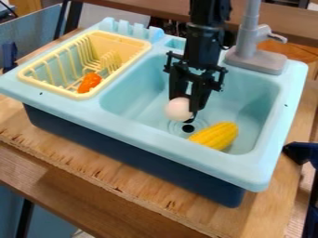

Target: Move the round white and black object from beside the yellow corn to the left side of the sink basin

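Note:
The black gripper (188,105) hangs down over the middle of the light blue sink basin (138,93), shut on a pale, round object (178,109). That object sits at the fingertips, just above and left of the dark drain. A yellow corn cob (215,135) lies on the basin floor, lower right of the gripper and apart from it. In the pale yellow dish rack (140,46) at the left of the sink, an orange object (90,82) rests near the front end.
A grey faucet (253,46) rises behind the basin at the right, close to the arm. The basin walls surround the gripper. The sink unit stands on a wooden table (93,169). Dark blue parts show at the right edge.

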`<act>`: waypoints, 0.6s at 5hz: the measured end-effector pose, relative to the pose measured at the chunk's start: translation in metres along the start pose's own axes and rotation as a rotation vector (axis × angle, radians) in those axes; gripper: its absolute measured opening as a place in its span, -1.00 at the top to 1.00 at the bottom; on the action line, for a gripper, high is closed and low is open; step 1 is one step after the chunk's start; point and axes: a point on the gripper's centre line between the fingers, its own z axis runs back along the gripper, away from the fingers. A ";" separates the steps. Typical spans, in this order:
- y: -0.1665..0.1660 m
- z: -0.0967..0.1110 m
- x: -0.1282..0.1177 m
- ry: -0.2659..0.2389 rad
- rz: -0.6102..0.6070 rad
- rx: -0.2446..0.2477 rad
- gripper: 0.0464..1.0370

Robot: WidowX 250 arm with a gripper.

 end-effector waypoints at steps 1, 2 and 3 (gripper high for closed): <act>0.012 -0.007 -0.005 0.076 0.009 0.046 0.03; 0.024 -0.002 -0.019 0.089 0.051 0.076 0.03; 0.027 0.033 -0.046 -0.015 0.097 0.113 0.03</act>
